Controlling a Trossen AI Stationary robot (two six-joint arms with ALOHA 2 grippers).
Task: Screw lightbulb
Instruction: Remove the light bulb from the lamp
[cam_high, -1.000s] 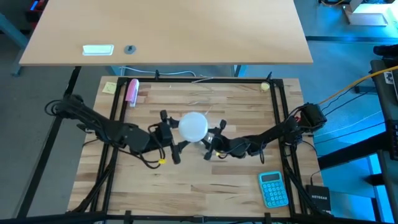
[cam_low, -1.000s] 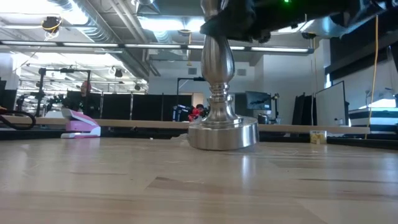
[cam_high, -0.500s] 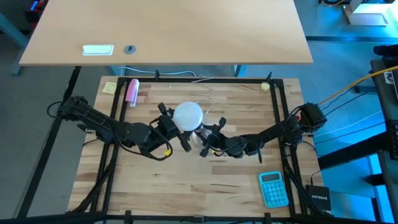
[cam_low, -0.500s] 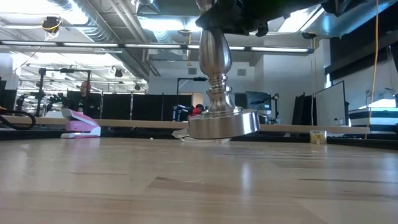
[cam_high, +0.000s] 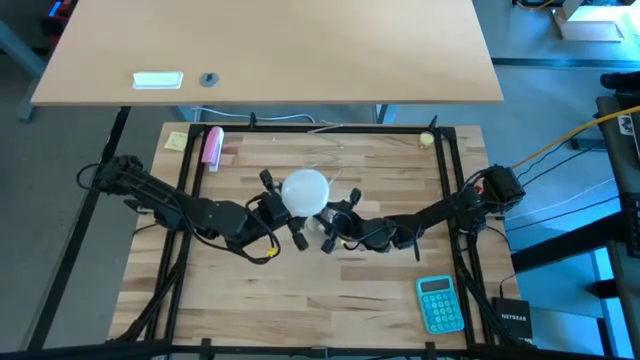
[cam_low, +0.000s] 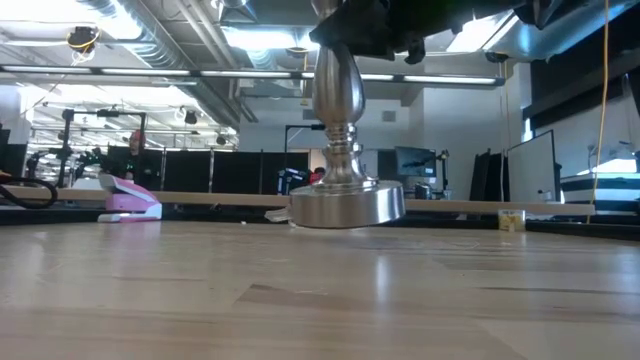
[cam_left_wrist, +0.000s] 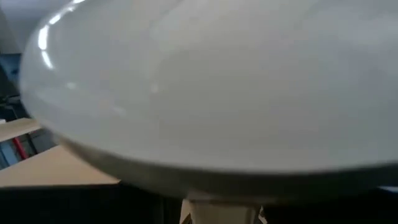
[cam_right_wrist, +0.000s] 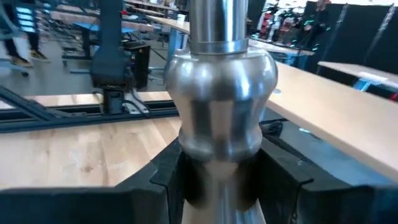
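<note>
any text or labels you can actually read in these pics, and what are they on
"NETGEAR": probably, in small white letters on the black box off the table's right edge, only barely legible.
Blue calculator: key markings too small to read.
Yellow sticky note, pink stapler, white device on the far desk: no readable text.
Lightbulb and lamp stand: no markings visible.

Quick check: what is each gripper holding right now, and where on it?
The right gripper clamps the silver lamp stand on its stem. The left gripper is at the lightbulb; its grip cannot be seen.
</note>
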